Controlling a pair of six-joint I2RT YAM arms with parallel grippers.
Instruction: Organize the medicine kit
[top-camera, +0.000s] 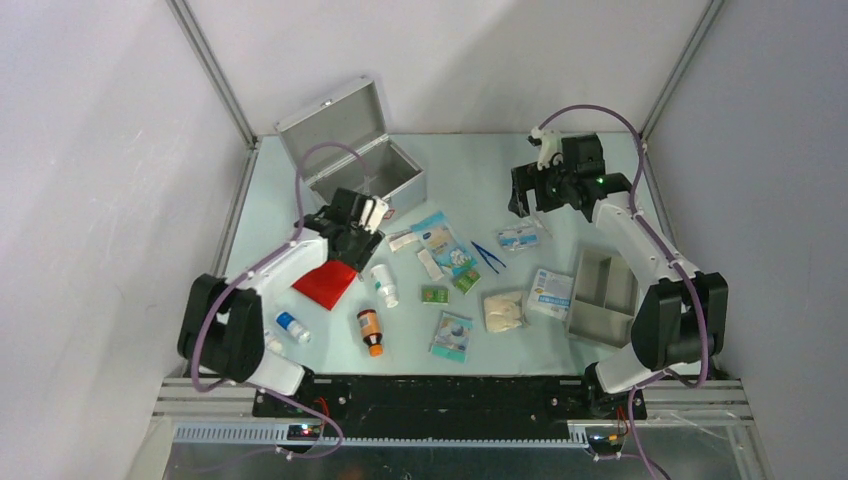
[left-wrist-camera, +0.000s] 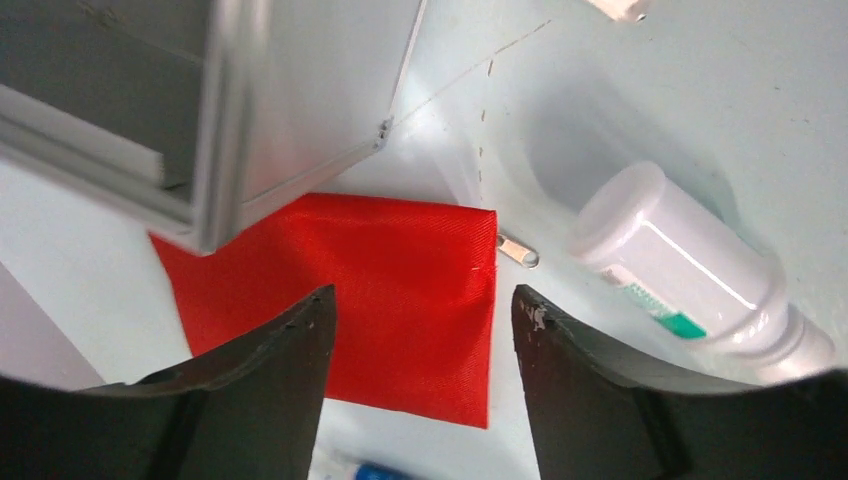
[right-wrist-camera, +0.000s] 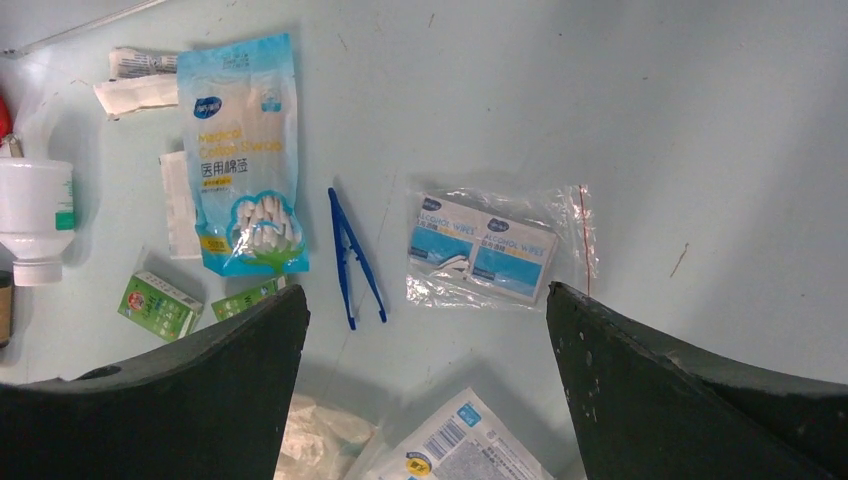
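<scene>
While lid-up, medicine kit — red pouch outside it — left pincer and right pincer agape, empty.

Medicine kit: silver aluminium box-shaped case, largest item, at the far-left back of the desk. Stands upright on its base, turned at an angle to the desk edges. Hinged lid is open and tipped back. Inside looks grey, contents can't be made out. Left wrist view catches one metal corner.

"医用棉签" and "Medical" on the blue swab pouch; faint "ALCOHOL" on the bagged sachets
</scene>
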